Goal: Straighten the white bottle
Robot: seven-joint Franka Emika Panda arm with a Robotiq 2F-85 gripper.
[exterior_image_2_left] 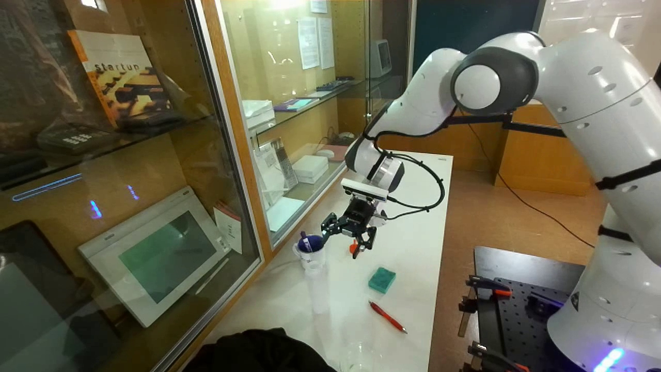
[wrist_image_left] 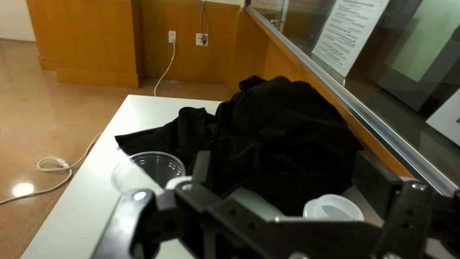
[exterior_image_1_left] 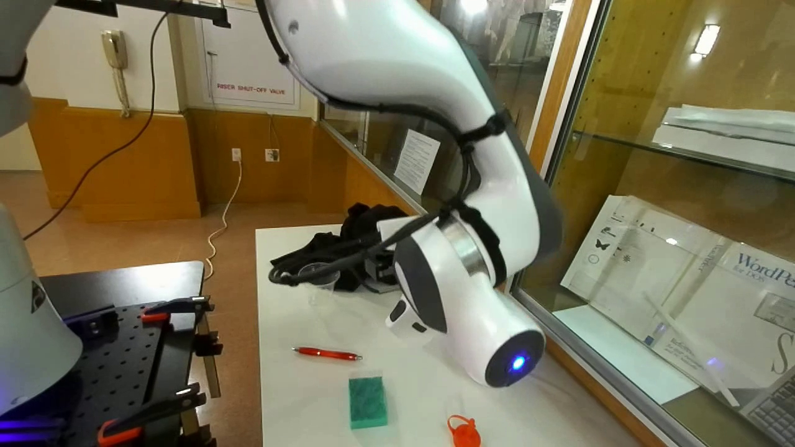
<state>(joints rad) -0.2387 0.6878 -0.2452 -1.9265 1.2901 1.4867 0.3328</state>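
Note:
The white bottle (exterior_image_2_left: 318, 292) is pale, translucent and elongated. In an exterior view it shows on the table in front of the mug, between the mug and the black cloth; I cannot tell surely whether it stands or lies. In the wrist view a round, whitish translucent end, apparently of the bottle (wrist_image_left: 334, 208), shows low between the fingers, partly hidden by the gripper. My gripper (exterior_image_2_left: 341, 247) is open, its fingers wide apart in the wrist view (wrist_image_left: 287, 174), with nothing held. It hangs above the table near the mug. The arm hides the bottle in the remaining exterior view.
A white mug (exterior_image_2_left: 311, 257) with a blue inside holds a purple item. A green sponge (exterior_image_2_left: 382, 280), red pen (exterior_image_2_left: 387, 316) and orange object (exterior_image_1_left: 466, 433) lie nearby. Black cloth (wrist_image_left: 280, 126) and a clear cup (wrist_image_left: 158, 169) stand farther along. The glass cabinet (exterior_image_1_left: 540, 310) borders the table.

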